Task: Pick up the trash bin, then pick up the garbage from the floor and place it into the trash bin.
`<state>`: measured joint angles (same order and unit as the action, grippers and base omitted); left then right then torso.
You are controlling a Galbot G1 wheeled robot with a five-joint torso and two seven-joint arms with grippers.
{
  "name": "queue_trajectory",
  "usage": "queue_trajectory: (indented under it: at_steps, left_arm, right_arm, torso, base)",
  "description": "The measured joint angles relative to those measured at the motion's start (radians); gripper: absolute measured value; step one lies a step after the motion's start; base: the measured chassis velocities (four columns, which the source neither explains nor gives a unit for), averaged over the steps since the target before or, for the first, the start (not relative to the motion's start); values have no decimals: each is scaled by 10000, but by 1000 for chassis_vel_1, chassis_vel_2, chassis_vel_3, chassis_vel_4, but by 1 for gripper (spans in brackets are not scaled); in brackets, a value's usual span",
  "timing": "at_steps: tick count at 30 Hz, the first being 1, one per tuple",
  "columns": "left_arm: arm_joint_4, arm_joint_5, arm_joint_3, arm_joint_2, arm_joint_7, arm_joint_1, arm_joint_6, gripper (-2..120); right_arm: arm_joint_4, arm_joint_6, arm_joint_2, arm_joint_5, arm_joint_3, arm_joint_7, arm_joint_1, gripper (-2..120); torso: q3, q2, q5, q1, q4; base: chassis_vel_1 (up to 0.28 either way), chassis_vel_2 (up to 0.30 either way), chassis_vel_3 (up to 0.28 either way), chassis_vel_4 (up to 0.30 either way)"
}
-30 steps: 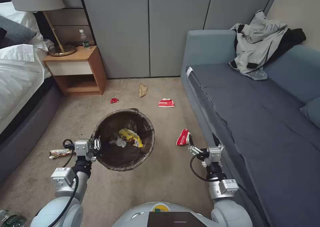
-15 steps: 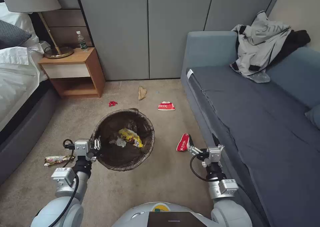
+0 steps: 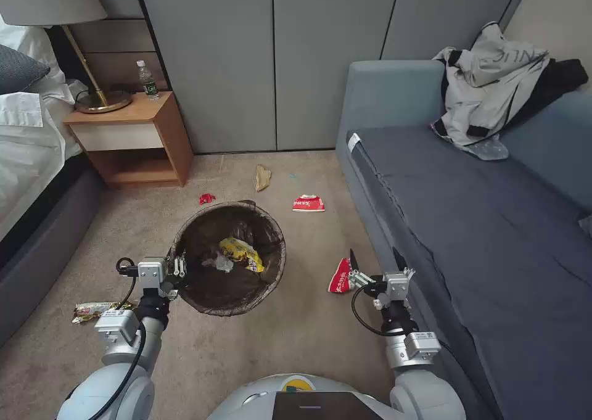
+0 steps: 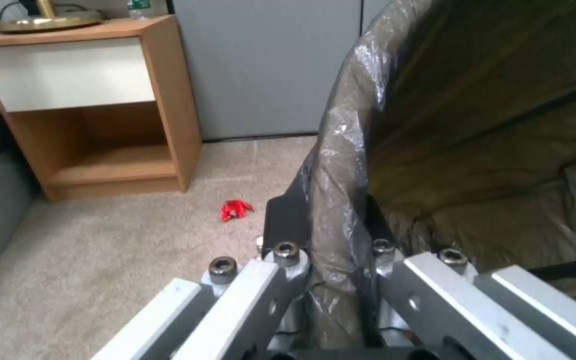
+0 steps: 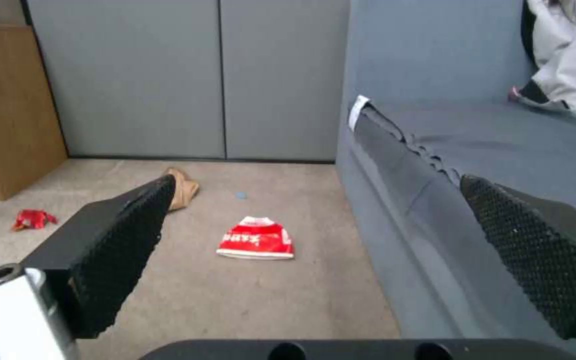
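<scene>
My left gripper is shut on the near-left rim of the trash bin and holds it off the carpet. The left wrist view shows its fingers clamping the brown bag on the trash bin. A yellow wrapper and a white tissue lie inside. My right gripper is open and empty beside the sofa, just right of a red packet. More garbage on the floor: a red-and-white packet, a tan bag, a red scrap and a shiny wrapper.
A blue-grey sofa runs along the right, with grey-and-black clothing on its back. A wooden nightstand with a lamp and bottle stands far left, next to a bed. Grey wardrobe doors close off the far side.
The whole head view has shifted: floor litter sits lower and nearer, and the nightstand has slid left. Both arms and the held bin keep the same pose in the picture.
</scene>
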<state>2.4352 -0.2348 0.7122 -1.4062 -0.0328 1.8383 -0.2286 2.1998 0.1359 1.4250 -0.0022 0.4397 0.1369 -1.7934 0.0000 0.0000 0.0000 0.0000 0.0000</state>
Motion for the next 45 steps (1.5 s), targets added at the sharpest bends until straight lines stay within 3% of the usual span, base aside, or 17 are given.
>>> queue_trajectory:
  at_steps: [5,14,28,45]
  left_arm:
    - [-14,-15,3,6,-2,-17,6,0]
    - [-30,-38,35,35,-7,-11,6,0]
    - [-35,-71,95,83,-37,55,-19,0]
    - [-77,-5,121,218,-64,153,-97,0]
  right_arm:
    - [30,-261,-94,-1,-74,-18,-68,100]
    - [-423,-1798,-802,779,-503,678,369,100]
    - [-1722,-2191,-1139,1048,-1492,1007,1715,100]
    - [-4194,-3242,-1594,2632,-2264,1831,4045,100]
  torso:
    - [1,0,-1,0,-2]
    - [0,0,0,0,0]
    - [0,0,0,0,-1]
    - [1,0,0,0,0]
  base:
    - [-25,27,25,-20]
    - [0,0,0,0]
    - [0,0,0,0]
    - [0,0,0,0]
